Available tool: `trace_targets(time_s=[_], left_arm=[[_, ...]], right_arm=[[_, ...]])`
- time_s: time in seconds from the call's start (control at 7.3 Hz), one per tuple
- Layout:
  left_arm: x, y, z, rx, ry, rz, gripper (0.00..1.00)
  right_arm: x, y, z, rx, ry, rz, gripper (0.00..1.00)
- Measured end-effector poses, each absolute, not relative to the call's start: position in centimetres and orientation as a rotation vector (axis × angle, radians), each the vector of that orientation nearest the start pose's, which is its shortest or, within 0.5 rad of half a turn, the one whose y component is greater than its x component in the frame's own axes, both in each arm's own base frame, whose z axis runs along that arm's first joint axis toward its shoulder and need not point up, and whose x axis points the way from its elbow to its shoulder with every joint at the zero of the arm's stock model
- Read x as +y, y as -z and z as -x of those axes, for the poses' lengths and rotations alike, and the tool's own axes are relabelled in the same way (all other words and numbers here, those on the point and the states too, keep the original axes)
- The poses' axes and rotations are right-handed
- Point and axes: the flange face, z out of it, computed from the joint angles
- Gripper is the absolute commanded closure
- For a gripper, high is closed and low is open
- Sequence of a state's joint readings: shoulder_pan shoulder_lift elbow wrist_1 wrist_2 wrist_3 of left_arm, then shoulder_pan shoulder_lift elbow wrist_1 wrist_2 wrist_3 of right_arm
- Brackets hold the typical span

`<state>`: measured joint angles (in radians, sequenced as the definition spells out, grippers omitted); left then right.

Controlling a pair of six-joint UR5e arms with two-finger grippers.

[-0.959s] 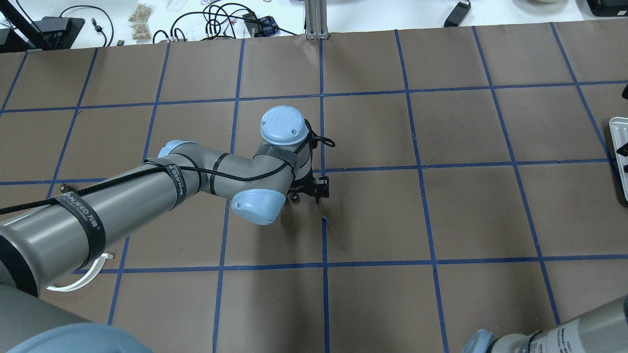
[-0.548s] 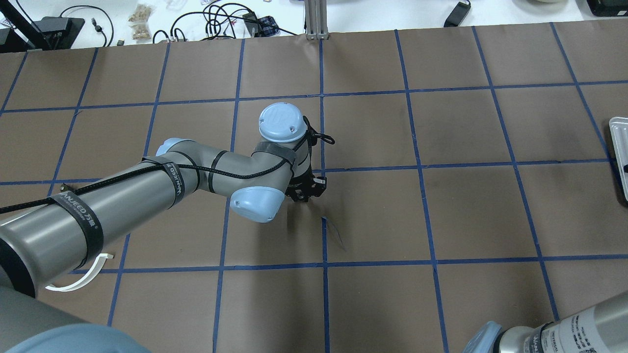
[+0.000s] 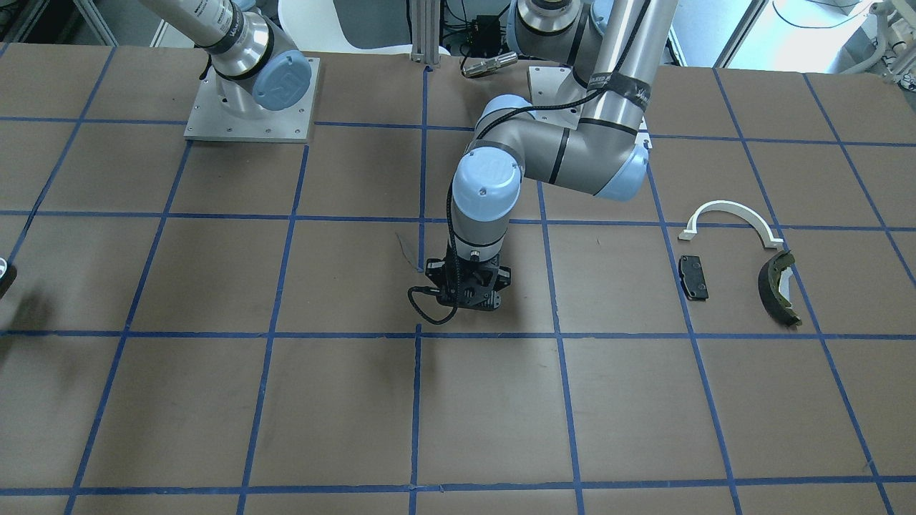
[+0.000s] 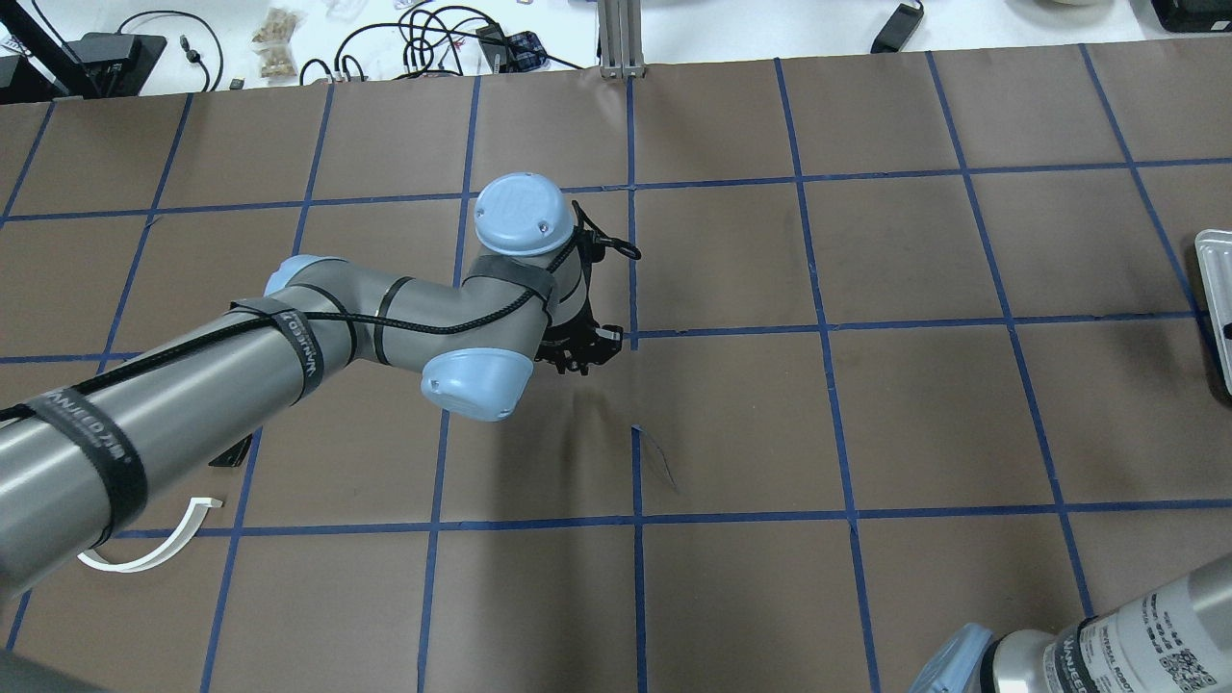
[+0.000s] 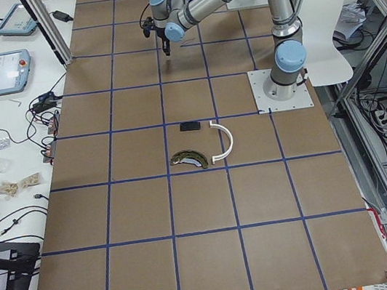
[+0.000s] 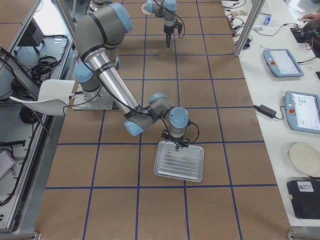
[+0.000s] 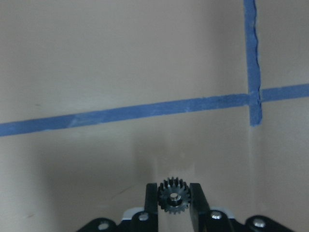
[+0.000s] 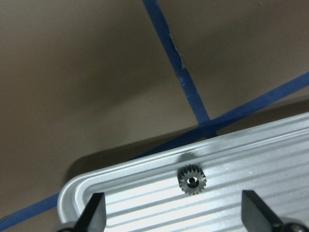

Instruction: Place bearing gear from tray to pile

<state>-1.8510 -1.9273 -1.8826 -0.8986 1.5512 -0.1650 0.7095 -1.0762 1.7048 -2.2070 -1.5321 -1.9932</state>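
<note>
A small gear is held clamped between the fingers of the left gripper, well apart from the tray. Since a second ago it has been carried farther from the tray. A black pad, hidden under the left arm before, is now uncovered, farther still from the tray. The right gripper is held spread wide over the tray, where a second gear is lying.
</note>
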Motion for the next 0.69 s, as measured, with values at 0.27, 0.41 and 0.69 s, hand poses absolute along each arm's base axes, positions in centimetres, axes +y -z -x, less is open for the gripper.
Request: trace_targets(time_s=[0.27,0.41,0.69], left_arm=[[-49.6,-26.6,22.0,3.142,-0.098,-0.243,1.0],[-49.3,-28.9,17.6,3.133,-0.145,-0.301,1.0],[-48.2,-30.9,7.7,3.096,-0.181,-0.389,1.0]], right_arm=[[-51.2,-19.9,37.9,2.638,0.139,1.681,0.0],[-51.5,-19.8,37.9,2.64,0.167,1.691,0.0],[-51.8,-19.7,38.3,2.66,0.185,1.721,0.0]])
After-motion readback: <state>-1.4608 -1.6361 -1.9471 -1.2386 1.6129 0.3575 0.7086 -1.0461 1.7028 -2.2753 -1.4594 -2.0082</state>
